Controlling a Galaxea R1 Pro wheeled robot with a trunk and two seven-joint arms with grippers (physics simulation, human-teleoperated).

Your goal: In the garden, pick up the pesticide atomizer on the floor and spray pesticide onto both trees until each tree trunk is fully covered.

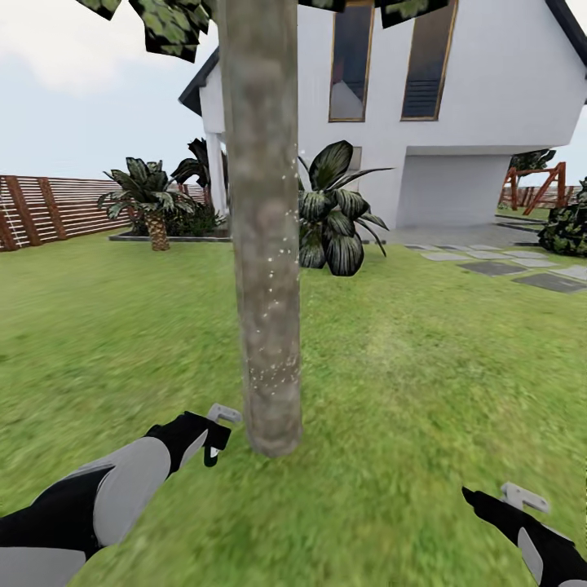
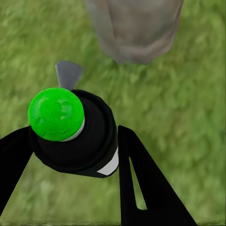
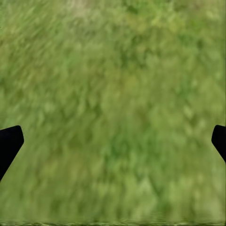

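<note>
Atomizer: the pesticide atomizer (image 2: 77, 136), a dark bottle with a green cap and a white label patch, sat clamped between the two black fingers of the left gripper (image 2: 75, 155); in the head view the left gripper (image 1: 214, 440) was low, just beside the foot of the trunk
Trunk: one tree trunk (image 1: 265, 228) stood straight ahead, mottled grey-brown, with white droplets speckled along its right edge; from the left wrist its base (image 2: 134, 28) showed near the bottle, apart from it
Right gripper: the right gripper (image 1: 489, 499) hung over the lawn (image 1: 424, 367), well apart from the trunk; its fingertips (image 3: 9, 141) stood wide at the picture's edges with only grass between them
Count: one atomizer, one trunk, two grippers
Surroundings: a white house (image 1: 456, 106), a brown slat fence (image 1: 57, 208), one small palm (image 1: 151, 200) and one broad-leaved plant (image 1: 334, 212) behind the trunk
</note>
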